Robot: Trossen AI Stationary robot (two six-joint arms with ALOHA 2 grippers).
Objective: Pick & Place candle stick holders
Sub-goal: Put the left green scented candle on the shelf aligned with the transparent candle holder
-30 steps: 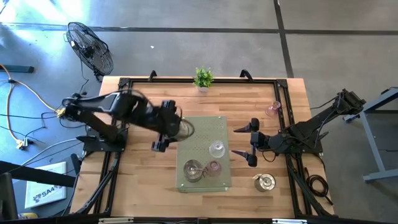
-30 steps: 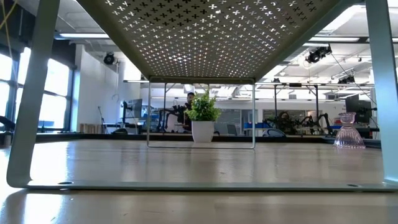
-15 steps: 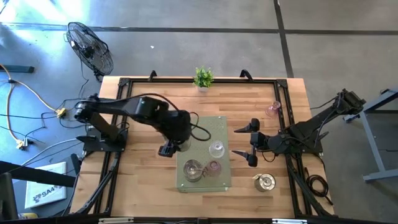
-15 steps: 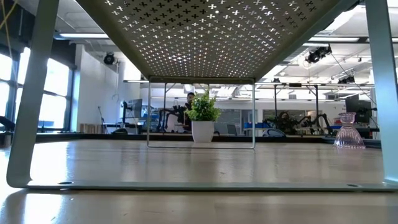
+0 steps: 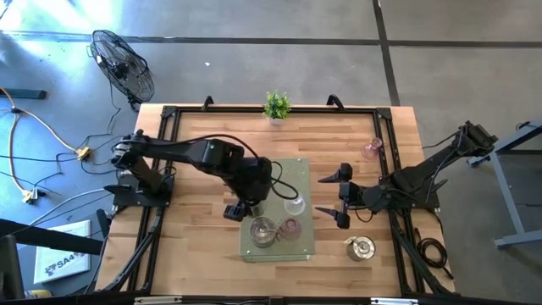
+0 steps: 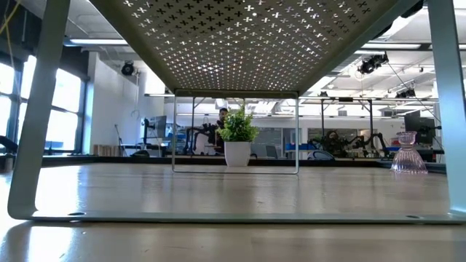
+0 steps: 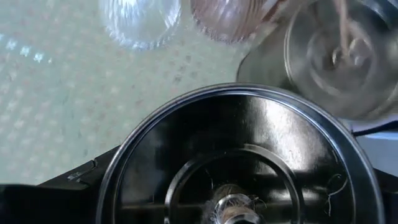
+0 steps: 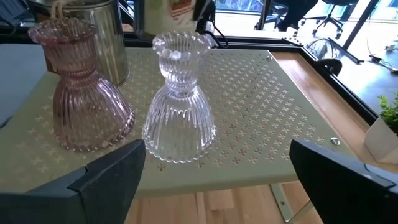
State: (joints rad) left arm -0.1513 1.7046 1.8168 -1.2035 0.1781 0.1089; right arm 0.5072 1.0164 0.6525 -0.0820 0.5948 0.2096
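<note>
Silver holder in transit (image 7: 239, 168): carried by the left gripper (image 5: 254, 188) over the perforated shelf (image 5: 292, 169); in the left wrist view its round dark top fills the lower middle of the frame, so it is judged to be clamped, the fingers themselves being hidden behind it.
Holders already on the shelf: a silver metal holder (image 5: 262, 230), a pink glass holder (image 5: 290, 227) and a clear glass holder (image 5: 295, 203) are grouped at the shelf's near half, which suggests the shelf is the collecting place.
Holders off the shelf: a second pink glass holder (image 5: 372, 149) stands on the wooden table (image 5: 195, 144), well to the right of the shelf; another silver holder (image 5: 360, 247) stands near the shelf's right front corner.
Right gripper (image 5: 341, 196): held wide apart and empty just right of the shelf, facing the glass pair, judged to be waiting.
Potted plant (image 5: 276, 106): behind the shelf at the table's far edge, not part of the task.
Progress: judged roughly half done.
</note>
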